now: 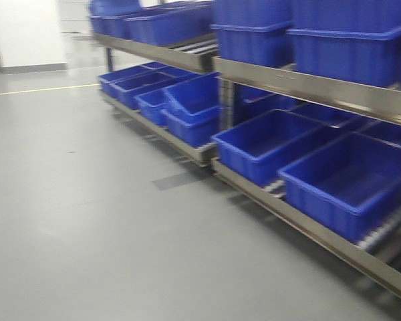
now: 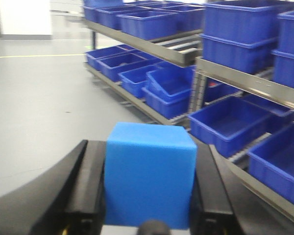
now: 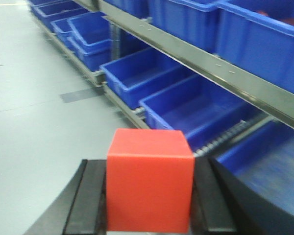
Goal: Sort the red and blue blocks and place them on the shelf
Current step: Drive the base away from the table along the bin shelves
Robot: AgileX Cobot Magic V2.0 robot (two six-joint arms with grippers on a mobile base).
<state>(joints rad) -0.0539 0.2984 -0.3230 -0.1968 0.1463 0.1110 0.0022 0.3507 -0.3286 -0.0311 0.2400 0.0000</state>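
Your left claw (image 2: 148, 152) is clenched on the blue block (image 2: 149, 178): black fingers (image 2: 90, 186) press against its two side faces, cube upright, top face showing. Your right claw (image 3: 149, 166) grasps the red block (image 3: 149, 188) the same way, fingers (image 3: 88, 196) flush on both sides. Both cubes are held in the air short of the shelf (image 1: 307, 83), not on it and not in any tub. From the left wrist, the shelf stands ahead and to the right of the blue cube. From the right wrist, its lower tier lies beyond the red cube, upper rail crossing above and to the right. Shelf: brushed-metal rails, two tiers in view, blue tubs (image 1: 347, 180) in rows on both, the lower ones open-topped on white rollers (image 1: 387, 234). In the farther bay one tub (image 1: 194, 97) sits tilted in another. Grey floor (image 1: 87, 200) runs along the shelf's front. A dark rectangular patch (image 1: 180, 179) lies near the shelf's foot; a yellow line (image 1: 33, 90) crosses well away from it. Front view is blurred, so fine detail is lost.
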